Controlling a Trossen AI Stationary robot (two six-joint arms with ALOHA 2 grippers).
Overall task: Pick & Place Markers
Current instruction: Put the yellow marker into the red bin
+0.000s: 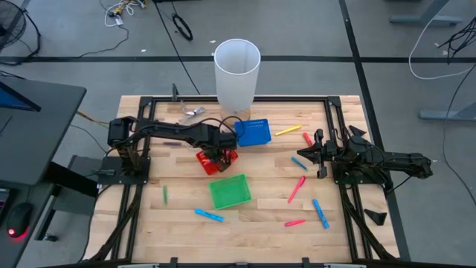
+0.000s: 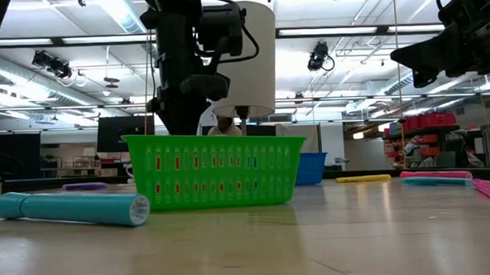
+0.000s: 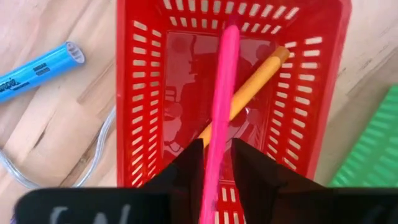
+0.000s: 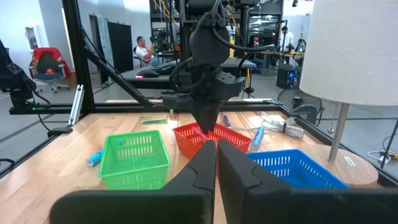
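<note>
My left gripper (image 1: 216,155) (image 3: 217,144) points down into the red basket (image 1: 216,161) (image 3: 149,93) at mid-table. A pink marker (image 3: 222,93) stands between its slightly open fingers. An orange marker (image 3: 261,78) lies slanted on the basket's floor. Other markers lie loose on the wood: yellow (image 1: 288,131), red, pink (image 1: 297,187), blue (image 1: 320,214), green and purple. My right gripper (image 1: 303,154) (image 4: 216,155) waits shut and level at the table's right side, holding nothing. My left gripper has the pink marker's upper end (image 3: 214,155) between its two fingers, which come from above. A thin gap shows beside one finger (image 3: 245,162); I cannot tell whether either finger touches it. The marker slants down, its far tip (image 3: 232,22) at the basket's end wall.
A blue basket (image 1: 253,132) stands just beyond the red one and a green basket (image 1: 228,191) (image 2: 213,168) just in front. A tall white cylinder (image 1: 237,71) rises at the far edge. A blue marker (image 3: 37,71) and a clear cable (image 3: 93,155) lie beside the red basket.
</note>
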